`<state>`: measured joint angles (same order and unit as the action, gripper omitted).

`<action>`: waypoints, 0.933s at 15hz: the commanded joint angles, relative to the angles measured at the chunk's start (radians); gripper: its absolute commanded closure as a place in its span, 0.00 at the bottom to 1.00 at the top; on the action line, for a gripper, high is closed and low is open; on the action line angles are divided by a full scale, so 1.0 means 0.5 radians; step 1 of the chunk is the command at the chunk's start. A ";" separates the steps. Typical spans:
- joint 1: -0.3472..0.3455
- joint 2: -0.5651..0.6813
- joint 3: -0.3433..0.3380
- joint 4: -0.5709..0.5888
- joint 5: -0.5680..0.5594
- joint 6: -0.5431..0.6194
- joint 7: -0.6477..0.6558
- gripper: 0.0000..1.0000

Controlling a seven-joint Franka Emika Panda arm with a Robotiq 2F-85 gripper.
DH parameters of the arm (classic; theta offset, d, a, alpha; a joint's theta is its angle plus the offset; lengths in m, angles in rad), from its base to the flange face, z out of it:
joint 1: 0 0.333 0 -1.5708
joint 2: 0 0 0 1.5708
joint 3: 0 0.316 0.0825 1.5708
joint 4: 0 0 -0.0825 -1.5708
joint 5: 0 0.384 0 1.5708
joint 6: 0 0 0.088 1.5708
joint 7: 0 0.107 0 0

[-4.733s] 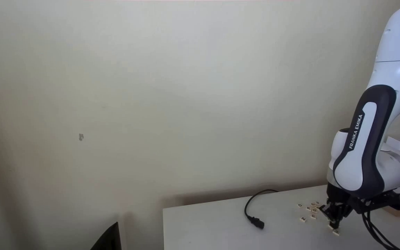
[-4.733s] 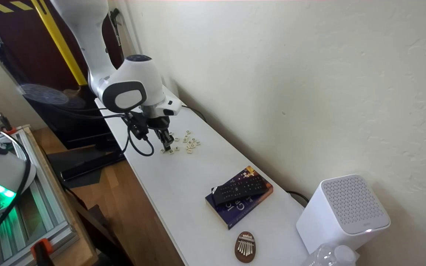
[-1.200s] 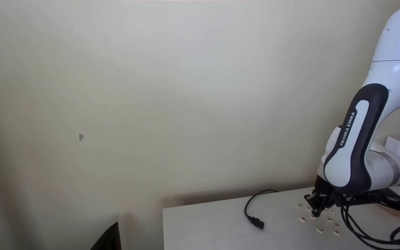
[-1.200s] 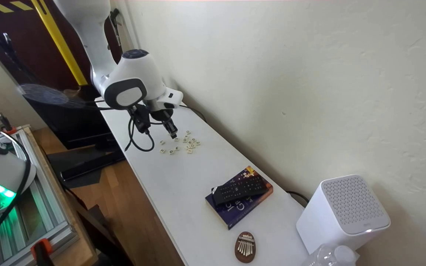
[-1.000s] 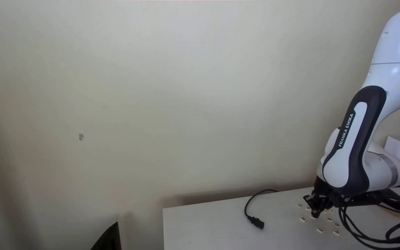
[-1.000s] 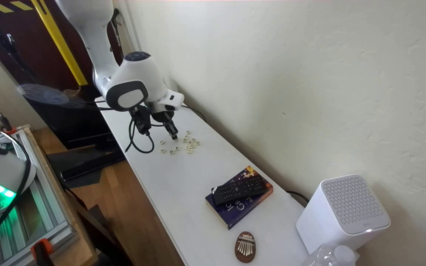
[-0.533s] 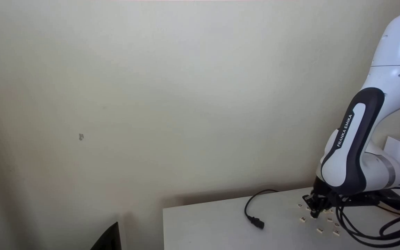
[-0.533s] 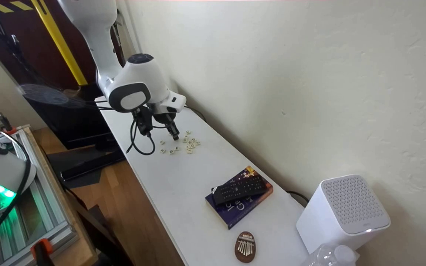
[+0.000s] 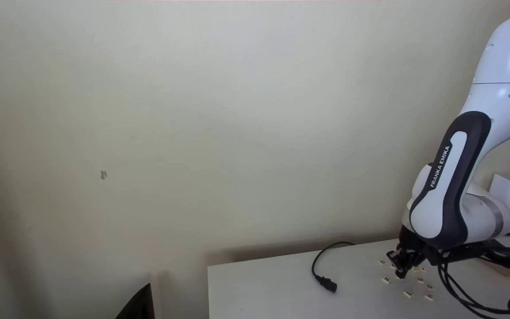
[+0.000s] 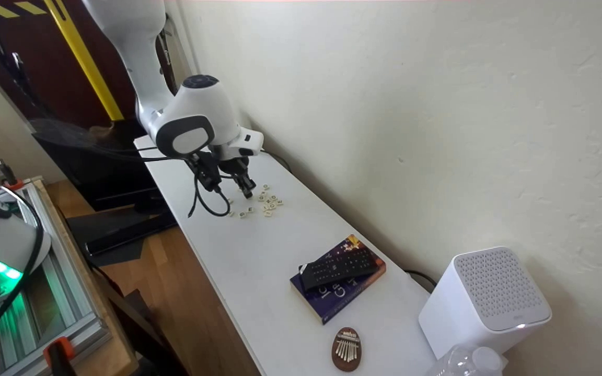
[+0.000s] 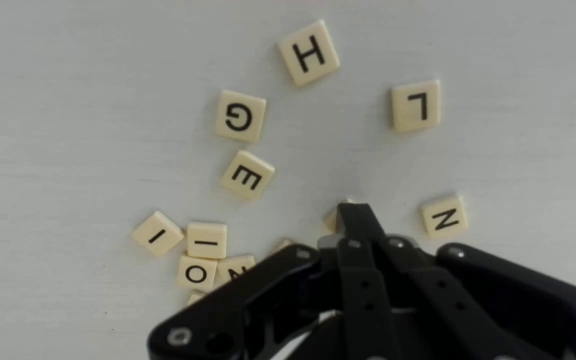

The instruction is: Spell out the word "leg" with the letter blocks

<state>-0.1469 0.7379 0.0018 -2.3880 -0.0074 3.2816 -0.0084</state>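
In the wrist view the letter blocks are cream square tiles with black letters, lying flat. The L block (image 11: 417, 106) is at the upper right, turned upside down. The G block (image 11: 240, 116) and the E block (image 11: 248, 175) lie left of centre, near each other. The L also shows in an exterior view (image 9: 408, 293). My gripper (image 11: 360, 215) is shut, its fingertips together with no block seen between them. It points down over a block (image 11: 331, 222) whose letter is hidden behind the fingertip. In an exterior view the gripper (image 10: 249, 194) is low over the block cluster.
An H block (image 11: 310, 53), an N block (image 11: 444, 216), two I blocks (image 11: 207, 240) and an O block (image 11: 196, 273) lie around. A black cable (image 9: 327, 283), a book with a remote (image 10: 340, 267), a kalimba (image 10: 346, 349) and a white speaker (image 10: 489, 297) stand on the white table (image 10: 259, 271).
Over the last seconds my gripper moved away from the L and H area toward the wall-side cluster. A block near its fingertips then seems to have shifted. It barely moves now.
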 commanded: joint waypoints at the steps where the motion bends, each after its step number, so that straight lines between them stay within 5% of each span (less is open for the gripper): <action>1: -0.032 0.031 0.005 -0.049 -0.161 -0.016 -0.193 1.00; 14: 0.024 -0.024 -0.148 -0.230 -0.444 0.062 -0.572 1.00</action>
<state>-0.1604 0.7060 -0.0297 -2.4798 -0.1969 3.3000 -0.2707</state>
